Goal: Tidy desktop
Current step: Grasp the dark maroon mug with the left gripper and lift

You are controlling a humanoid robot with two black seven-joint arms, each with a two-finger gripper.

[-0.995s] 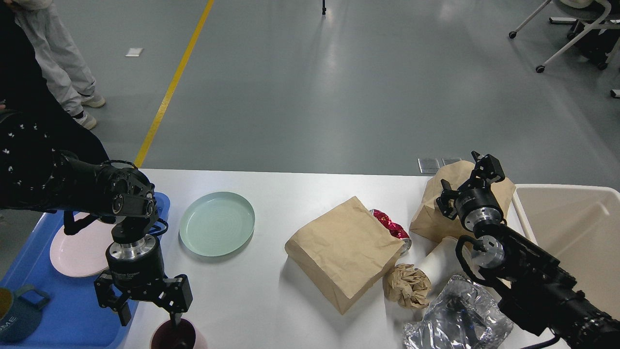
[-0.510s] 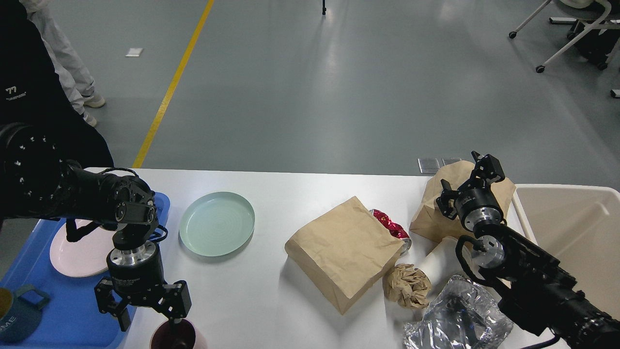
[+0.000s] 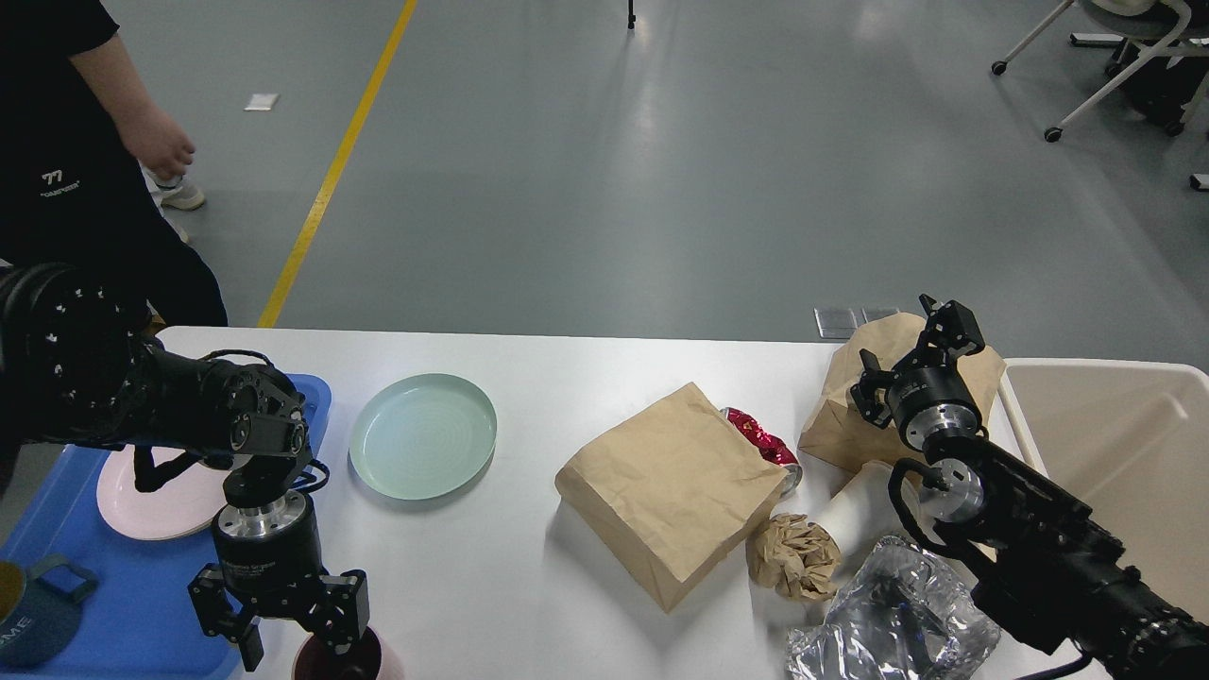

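The white desktop (image 3: 586, 378) holds a pale green plate (image 3: 423, 434), a large brown paper bag (image 3: 671, 491), a red foil can (image 3: 760, 442), a crumpled paper ball (image 3: 795, 555), a lying white paper cup (image 3: 855, 515) and a clear plastic bag (image 3: 893, 623). My left gripper (image 3: 293, 644) is open at the near edge and straddles the left wall of a pink cup (image 3: 364, 659), with one finger inside it. My right gripper (image 3: 911, 345) is open over a second brown bag (image 3: 850, 425) at the back right.
A blue tray (image 3: 142, 604) on the left holds a pink plate (image 3: 156, 491) and a blue mug (image 3: 38, 604). A beige bin (image 3: 1124, 453) stands at the right edge. A person (image 3: 76, 170) stands behind the table's left corner.
My left gripper has moved down toward the near edge, lower over the pink cup. The person at the back left has stepped closer. My right arm has not moved.
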